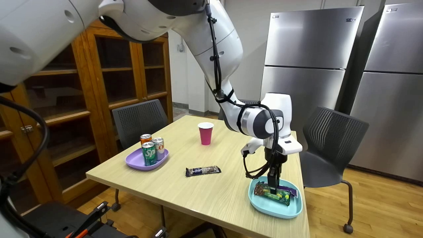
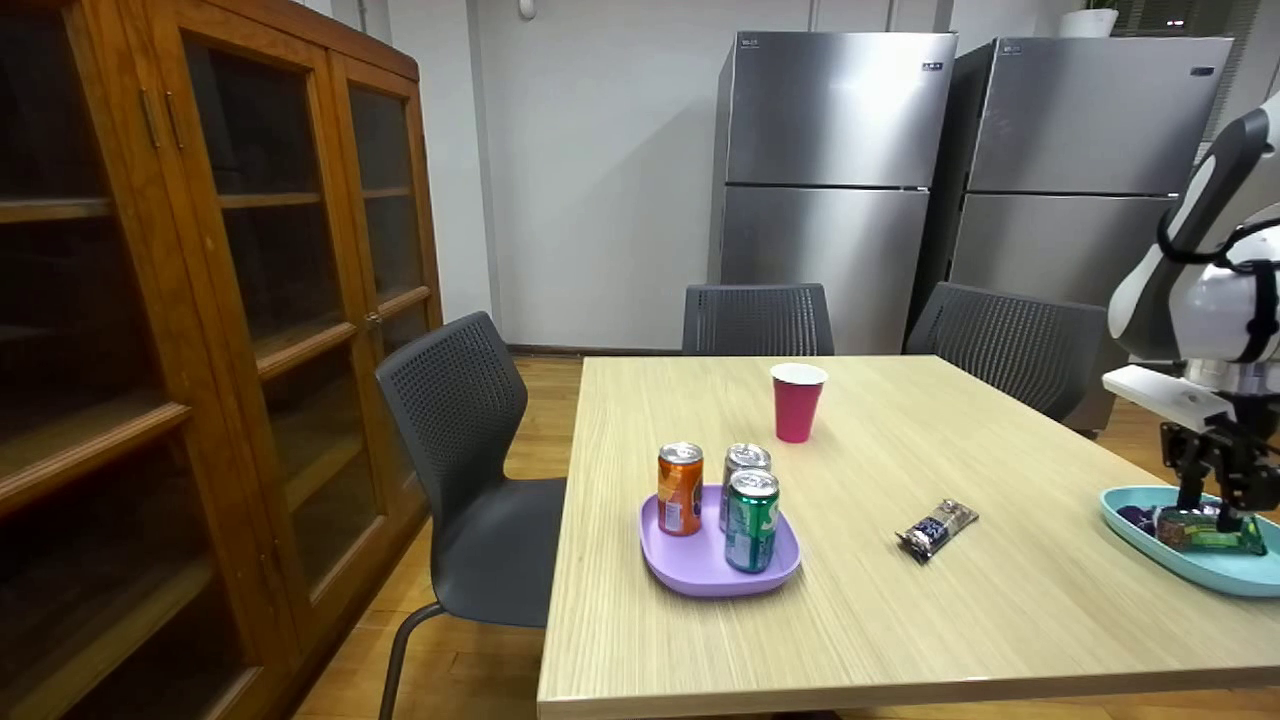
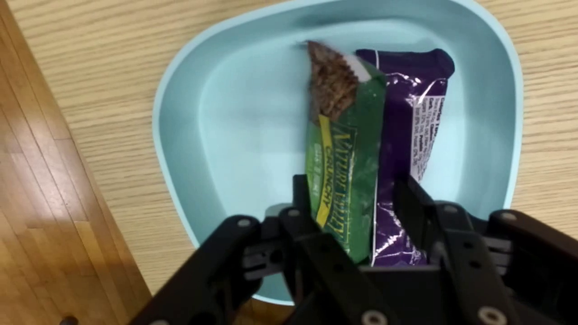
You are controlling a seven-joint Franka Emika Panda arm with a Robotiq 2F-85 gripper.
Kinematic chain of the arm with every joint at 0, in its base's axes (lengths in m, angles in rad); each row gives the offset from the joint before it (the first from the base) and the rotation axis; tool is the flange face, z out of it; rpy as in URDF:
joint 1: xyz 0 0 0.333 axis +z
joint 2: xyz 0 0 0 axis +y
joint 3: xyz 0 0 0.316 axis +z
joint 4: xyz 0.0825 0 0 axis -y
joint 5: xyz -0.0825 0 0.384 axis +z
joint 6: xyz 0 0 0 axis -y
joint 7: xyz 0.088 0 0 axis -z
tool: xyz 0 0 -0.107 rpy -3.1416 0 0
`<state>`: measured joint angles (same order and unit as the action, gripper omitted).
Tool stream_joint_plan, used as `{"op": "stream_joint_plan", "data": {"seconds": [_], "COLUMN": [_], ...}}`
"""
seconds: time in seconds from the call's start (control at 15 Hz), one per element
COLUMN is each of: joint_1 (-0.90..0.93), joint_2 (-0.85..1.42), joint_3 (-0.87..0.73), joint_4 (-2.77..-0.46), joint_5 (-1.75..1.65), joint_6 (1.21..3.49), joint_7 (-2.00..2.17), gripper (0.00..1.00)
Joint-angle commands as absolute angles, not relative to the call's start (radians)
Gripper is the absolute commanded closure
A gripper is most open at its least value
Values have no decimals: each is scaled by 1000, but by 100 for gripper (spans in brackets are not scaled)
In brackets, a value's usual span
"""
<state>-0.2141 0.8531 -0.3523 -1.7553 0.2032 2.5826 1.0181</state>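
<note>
A green wrapped granola bar [image 3: 345, 180] and a purple wrapped bar [image 3: 402, 122] lie side by side in a light blue tray [image 3: 180, 149]. In both exterior views the green bar [image 1: 281, 197] [image 2: 1190, 532] lies in the tray [image 1: 264, 206] [image 2: 1175, 565] under the gripper. My gripper [image 3: 350, 192] points down into the tray with its fingers apart. One finger is beside the green bar's outer long edge. The other is over the purple bar, with a gap to the green bar. Whether the fingertips touch either wrapper is hard to tell.
A dark blue wrapped bar [image 1: 203, 170] lies mid-table. A purple tray [image 2: 665, 575] holds an orange can [image 2: 680, 490], a green can [image 2: 751, 525] and a silver can [image 1: 159, 147]. A pink cup [image 1: 206, 134] stands farther back. Chairs surround the table; the blue tray is near the table's edge.
</note>
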Motion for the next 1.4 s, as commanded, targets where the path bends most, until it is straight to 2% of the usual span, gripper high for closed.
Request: {"op": "stream_joint_plan", "data": {"seconds": [0.0,0.13,0.2,1.33], "joint_1": [-222,-215,-211,-32], "joint_2": [846,838,835,801], "joint_3": [-344,-345,-345,-268], "joint_4": [-1734,-1742,-1744,-1791], "joint_5": [205,202,201,101], "joint_6": [2549,2557,2560,2571], "joint_7": [1009,1008,1007,827], "gripper": [16,2,0,0]}}
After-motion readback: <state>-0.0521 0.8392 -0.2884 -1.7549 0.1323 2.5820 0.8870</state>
